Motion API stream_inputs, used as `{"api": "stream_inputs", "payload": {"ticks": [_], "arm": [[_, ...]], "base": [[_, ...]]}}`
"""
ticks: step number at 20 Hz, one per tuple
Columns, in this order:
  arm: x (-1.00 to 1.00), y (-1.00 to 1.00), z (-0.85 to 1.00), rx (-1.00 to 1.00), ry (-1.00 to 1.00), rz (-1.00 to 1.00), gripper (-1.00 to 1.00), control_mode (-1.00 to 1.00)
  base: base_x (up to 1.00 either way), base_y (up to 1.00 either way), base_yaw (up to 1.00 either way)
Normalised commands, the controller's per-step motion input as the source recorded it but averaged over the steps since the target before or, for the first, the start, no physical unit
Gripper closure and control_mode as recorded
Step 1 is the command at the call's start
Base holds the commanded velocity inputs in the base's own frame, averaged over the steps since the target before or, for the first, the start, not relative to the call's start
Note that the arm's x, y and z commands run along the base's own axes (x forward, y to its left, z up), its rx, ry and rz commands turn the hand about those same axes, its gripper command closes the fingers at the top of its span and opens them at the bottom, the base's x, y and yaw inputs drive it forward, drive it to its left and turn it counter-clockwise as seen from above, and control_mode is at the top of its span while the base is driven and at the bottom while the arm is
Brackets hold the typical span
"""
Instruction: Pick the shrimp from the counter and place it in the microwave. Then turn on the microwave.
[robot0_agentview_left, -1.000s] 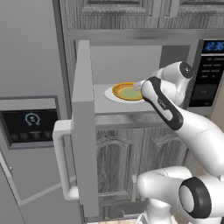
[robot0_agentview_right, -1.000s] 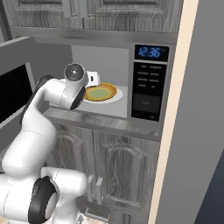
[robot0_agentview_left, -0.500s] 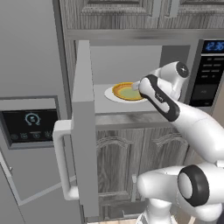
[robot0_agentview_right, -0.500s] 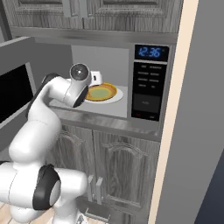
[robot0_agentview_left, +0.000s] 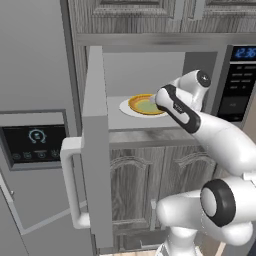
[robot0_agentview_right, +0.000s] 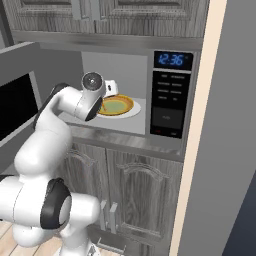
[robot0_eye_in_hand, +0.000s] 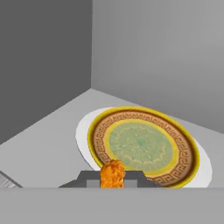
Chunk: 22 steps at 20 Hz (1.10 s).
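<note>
The microwave (robot0_agentview_left: 235, 85) stands open, its door (robot0_agentview_left: 95, 140) swung out to the left with the pale bar handle (robot0_agentview_left: 70, 185) facing me. Inside, a yellow-rimmed plate (robot0_eye_in_hand: 142, 144) rests on a white turntable (robot0_eye_in_hand: 83, 131). My gripper (robot0_eye_in_hand: 113, 180) is shut on the shrimp (robot0_eye_in_hand: 113, 173), a small orange lump held just above the near rim of the plate. From the base views, the hand (robot0_agentview_left: 156, 99) reaches into the cavity over the plate (robot0_agentview_right: 117, 106), and the fingertips are hidden there. The keypad (robot0_agentview_right: 170, 102) sits under the blue display (robot0_agentview_right: 172, 60).
A grey fridge panel with a black dial screen (robot0_agentview_left: 32, 140) lies left of the open door. Wooden cabinet doors (robot0_agentview_left: 145, 185) sit below the microwave and more cabinets (robot0_agentview_right: 125, 12) above. A tall pale wall edge (robot0_agentview_right: 200, 150) borders the right side.
The arm has pushed a little further into the microwave cavity, carrying the shrimp closer to the plate. The door and plate have not moved.
</note>
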Motion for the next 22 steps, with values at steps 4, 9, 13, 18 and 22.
{"api": "stream_inputs", "payload": {"ticks": [4, 9, 13, 18, 22], "arm": [[0.2, 0.0, -0.06, -0.02, 0.0, 0.02, 1.0, -1.0], [0.22, 0.0, -0.1, 0.0, 0.0, 0.03, 1.0, -1.0], [0.18, 0.0, -0.13, 0.0, 0.0, 0.04, 1.0, -1.0], [0.15, 0.0, -0.13, 0.0, 0.0, 0.04, 1.0, -1.0], [0.1, 0.0, -0.11, -0.02, 0.0, 0.03, 1.0, -1.0]], "base": [[0.0, 0.0, 0.0], [0.0, 0.0, 0.0], [0.0, 0.0, 0.0], [0.0, 0.0, 0.0], [0.0, 0.0, 0.0]]}}
